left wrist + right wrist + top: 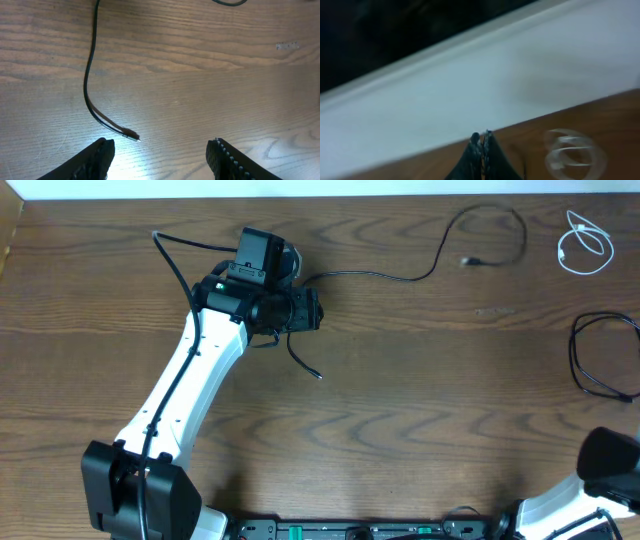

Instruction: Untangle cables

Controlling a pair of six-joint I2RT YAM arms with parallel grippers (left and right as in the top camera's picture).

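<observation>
Hovering spread over the limp, light black cable [89,75], the left gripper [160,150] is best closed just behind the plug [132,134]; the right gripper [481,142] is seen pressed together.

We find one long cable [400,278] trailing across the back middle of the counter [400,430]; far right, a short cable [585,248] lies behind a looped cable [576,360].

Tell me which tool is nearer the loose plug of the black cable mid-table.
Left. The left tool is open right beside the plug, which lies just ahead of it; the right tool, shut, is far off near the table's right edge.
</observation>
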